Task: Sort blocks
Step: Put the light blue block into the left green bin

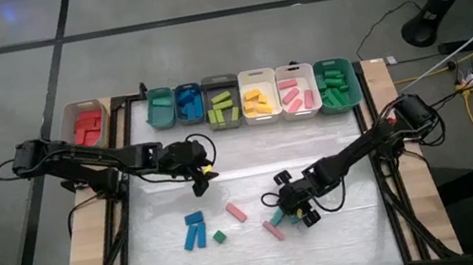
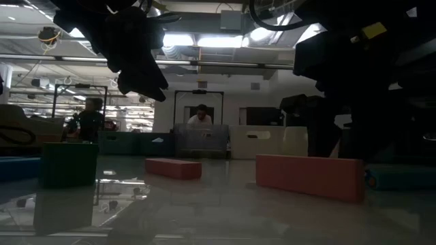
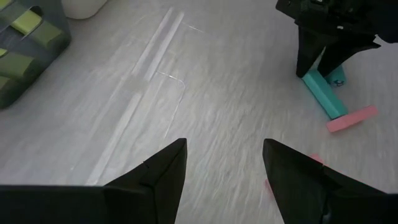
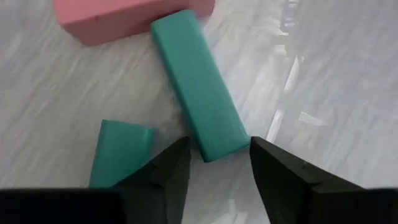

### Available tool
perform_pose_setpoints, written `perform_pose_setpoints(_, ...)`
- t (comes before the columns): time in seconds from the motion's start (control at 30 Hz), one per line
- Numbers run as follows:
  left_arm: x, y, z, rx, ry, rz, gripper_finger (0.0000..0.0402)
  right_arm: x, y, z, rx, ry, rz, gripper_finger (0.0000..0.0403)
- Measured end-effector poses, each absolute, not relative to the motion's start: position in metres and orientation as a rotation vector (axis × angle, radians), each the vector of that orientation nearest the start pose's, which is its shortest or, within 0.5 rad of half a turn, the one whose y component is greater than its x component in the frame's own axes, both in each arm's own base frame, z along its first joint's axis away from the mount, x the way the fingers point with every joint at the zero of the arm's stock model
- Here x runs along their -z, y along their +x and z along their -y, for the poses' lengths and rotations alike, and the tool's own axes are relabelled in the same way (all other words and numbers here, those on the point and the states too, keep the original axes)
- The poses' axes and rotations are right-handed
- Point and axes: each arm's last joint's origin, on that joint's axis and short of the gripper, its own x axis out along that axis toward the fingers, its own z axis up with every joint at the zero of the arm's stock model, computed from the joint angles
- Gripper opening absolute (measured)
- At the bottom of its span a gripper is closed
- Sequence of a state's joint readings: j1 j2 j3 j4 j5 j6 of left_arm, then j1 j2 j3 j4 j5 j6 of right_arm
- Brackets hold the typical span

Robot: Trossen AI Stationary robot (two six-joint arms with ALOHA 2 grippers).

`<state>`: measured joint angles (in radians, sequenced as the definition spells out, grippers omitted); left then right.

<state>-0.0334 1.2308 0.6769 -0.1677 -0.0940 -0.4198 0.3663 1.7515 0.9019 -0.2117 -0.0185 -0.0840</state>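
My right gripper [image 4: 219, 163] is open and low over the table's middle right [image 1: 294, 209]. Its fingertips stand on either side of one end of a teal bar [image 4: 198, 87] that lies flat. A second teal piece [image 4: 119, 158] and a pink bar [image 4: 130, 15] lie beside it. My left gripper [image 3: 224, 168] is open and hangs over bare table left of centre [image 1: 199, 183]. Three blue bars [image 1: 195, 231], a small green cube [image 1: 219, 236] and another pink bar [image 1: 236, 212] lie flat near the table's near edge. My right gripper has the teal bar's end [image 4: 217, 140] between its open fingertips, coming from above and slanting down along the bar. I cannot tell whether either finger touches it. The bar lies flat on the table.
A row of bins stands along the far edge: tan with red blocks [image 1: 70, 131], teal with teal, blue [image 1: 162, 118] with blue, grey with lime [image 1: 207, 108], white with yellow [image 1: 245, 102], white with pink [image 1: 281, 96], teal with green [image 1: 320, 90]. People show in the room beyond.
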Motion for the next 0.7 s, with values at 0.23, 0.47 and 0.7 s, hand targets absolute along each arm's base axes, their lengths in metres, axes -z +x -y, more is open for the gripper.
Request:
perform_pose_setpoints(0.23, -0.2108, 0.2444, 0.0054, -0.208, -0.355, -0.696, 0.02, -0.1374, 0.3055, -0.1177, -0.393, -0.247, -0.967, 0.0202)
perform_pose_setpoints(0.47, -0.2108, 0.2443, 0.0054, -0.208, -0.356, -0.697, 0.02, -0.1376, 0.3058, -0.1178, -0.394, -0.246, -0.963, 0.0203)
perform_pose_setpoints(0.7, -0.2109, 0.2444, 0.0054, -0.21, -0.358, -0.695, 0.02, -0.1336, 0.3072, -0.1191, -0.418, -0.234, -0.966, 0.0186)
